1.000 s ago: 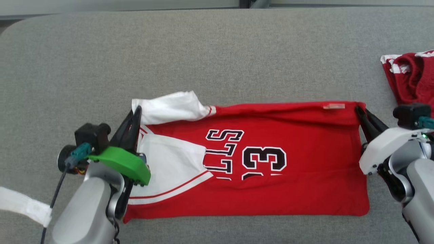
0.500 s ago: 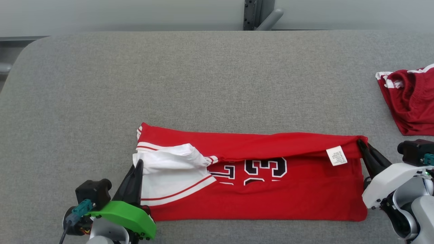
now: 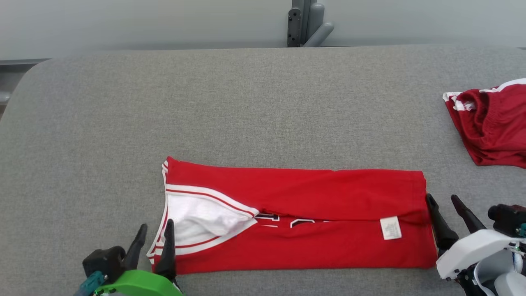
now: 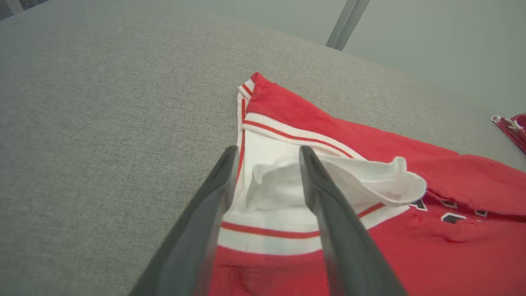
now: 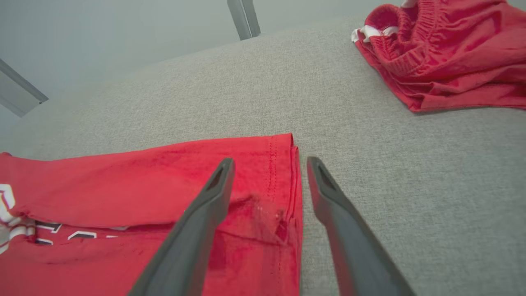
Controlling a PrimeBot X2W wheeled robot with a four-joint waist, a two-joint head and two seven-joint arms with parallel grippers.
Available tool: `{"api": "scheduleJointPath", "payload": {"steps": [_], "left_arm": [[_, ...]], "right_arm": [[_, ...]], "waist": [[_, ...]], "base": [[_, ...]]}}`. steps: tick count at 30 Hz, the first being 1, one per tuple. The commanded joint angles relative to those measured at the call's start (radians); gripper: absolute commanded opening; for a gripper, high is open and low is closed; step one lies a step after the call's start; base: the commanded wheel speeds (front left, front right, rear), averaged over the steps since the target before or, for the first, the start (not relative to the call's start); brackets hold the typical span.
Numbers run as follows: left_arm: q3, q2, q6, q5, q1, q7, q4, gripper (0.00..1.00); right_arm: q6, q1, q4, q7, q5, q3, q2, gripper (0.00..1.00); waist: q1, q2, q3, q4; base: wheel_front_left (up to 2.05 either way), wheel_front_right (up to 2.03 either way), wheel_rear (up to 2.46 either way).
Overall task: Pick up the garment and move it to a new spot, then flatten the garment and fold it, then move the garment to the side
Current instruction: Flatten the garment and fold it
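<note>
My left gripper [image 3: 156, 225] is open and empty. Its fingers sit either side of the white armhole trim [image 4: 271, 232] at the near left corner of the jersey [image 3: 312, 193]. My right gripper [image 3: 442, 199] is also open and empty, one finger over the hem, the other over bare table [image 3: 246, 102] just beside it. The jersey lies folded lengthwise in a long band, near-centre, white label [image 3: 390, 228] up. It's thin, light and floppy, probably slick, so layers likely slide if I pinch one ply. Best to grab both short ends through all layers. Red shorts [image 3: 489, 127] lie well apart, far right.
</note>
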Motion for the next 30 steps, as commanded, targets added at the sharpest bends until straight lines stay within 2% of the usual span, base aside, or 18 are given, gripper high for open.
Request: {"api": "scheduleJointPath", "payload": {"steps": [1, 9, 11, 18, 23, 30], "left_arm": [[0.009, 0.001, 0.006, -0.012, 0.023, -0.01, -0.002, 1.0], [0.073, 0.011, 0.054, 0.003, 0.09, -0.071, -0.074, 1.0], [0.064, 0.007, 0.056, 0.022, 0.075, -0.077, -0.09, 1.0], [0.024, -0.02, 0.061, 0.072, 0.023, -0.083, -0.078, 1.0], [0.013, -0.034, 0.051, 0.083, 0.004, -0.086, -0.052, 1.0], [0.009, -0.044, 0.041, 0.09, -0.007, -0.09, -0.024, 1.0]], "right_arm": [[-0.001, 0.021, -0.006, -0.011, -0.003, -0.01, 0.004, 1.0], [-0.001, 0.133, -0.056, -0.052, -0.013, -0.129, 0.065, 1.0], [-0.001, 0.146, -0.06, -0.045, -0.032, -0.169, 0.077, 1.0], [-0.001, 0.094, -0.044, 0.021, -0.103, -0.19, 0.127, 1.0], [-0.001, 0.022, 0.051, 0.055, -0.147, -0.201, 0.156, 1.0], [-0.001, -0.07, 0.257, 0.052, -0.208, -0.234, 0.192, 1.0]], "waist": [[0.0, 0.0, -0.01, -0.008], [0.0, 0.0, -0.059, -0.016], [0.0, 0.0, -0.076, -0.016], [0.0, 0.0, -0.104, -0.003], [0.0, 0.0, -0.105, 0.02], [0.0, 0.0, -0.1, 0.069]], "base": [[0.0, 0.0, 0.0], [0.0, 0.0, 0.0], [0.0, 0.0, 0.0], [0.0, 0.0, 0.0], [0.0, 0.0, 0.0], [0.0, 0.0, 0.0]]}}
